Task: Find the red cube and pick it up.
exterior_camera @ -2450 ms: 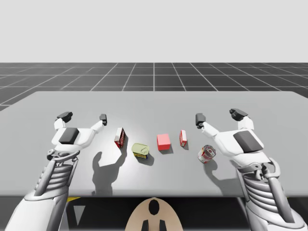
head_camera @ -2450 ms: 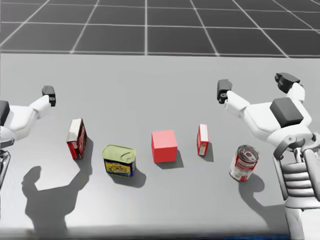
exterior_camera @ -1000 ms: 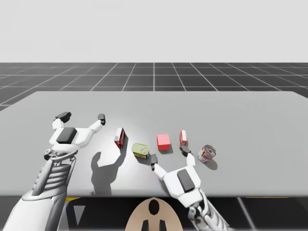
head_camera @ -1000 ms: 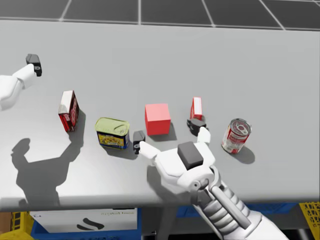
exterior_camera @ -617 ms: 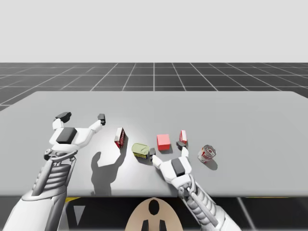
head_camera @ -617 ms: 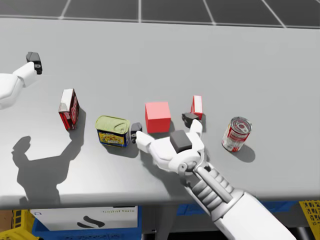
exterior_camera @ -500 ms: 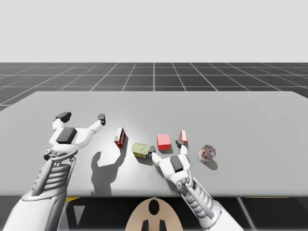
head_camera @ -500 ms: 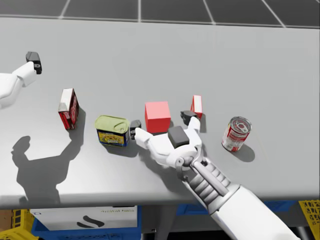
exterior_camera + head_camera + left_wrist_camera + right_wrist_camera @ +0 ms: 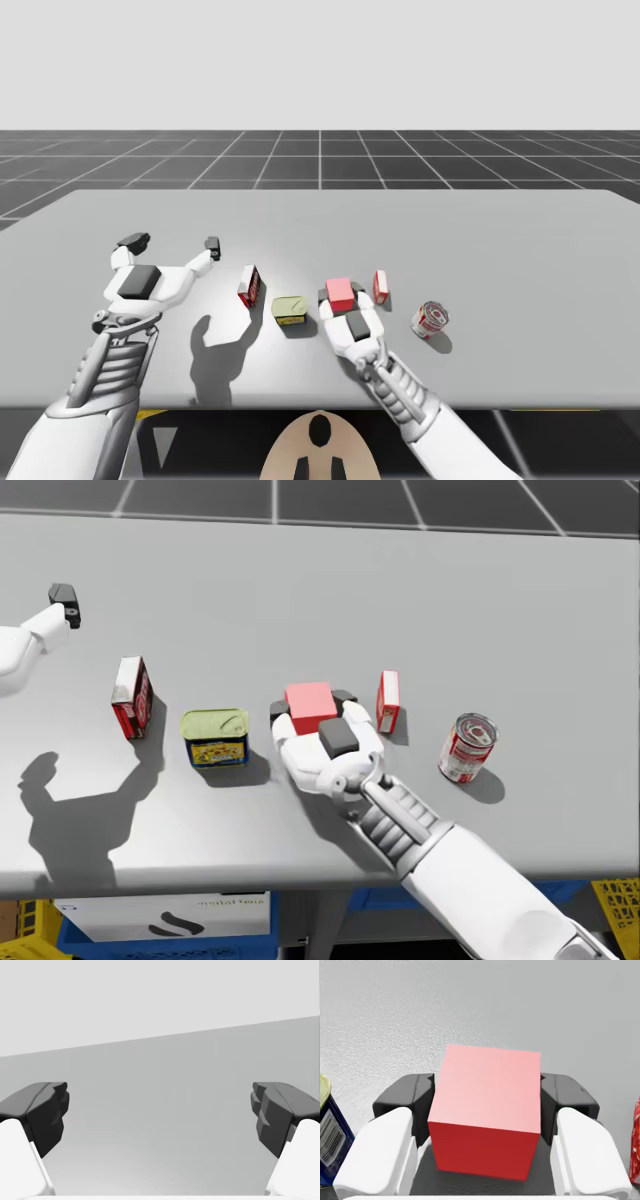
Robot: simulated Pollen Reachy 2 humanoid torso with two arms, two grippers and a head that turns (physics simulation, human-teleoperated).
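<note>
My right gripper (image 9: pixel 489 1099) clamps the red cube (image 9: pixel 310 702) from both sides, near the green tin (image 9: pixel 214 736); my left gripper (image 9: pixel 159 1112) stands wide apart.

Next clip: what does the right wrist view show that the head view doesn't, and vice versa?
Right wrist view: both black pads pressed flat on opposite sides of the cube. Head view: the table's wider row, with the big box at one end and the can at the other. Both: the right pincer shut on the cube, the tin to one side of it, the small box to the other.
</note>
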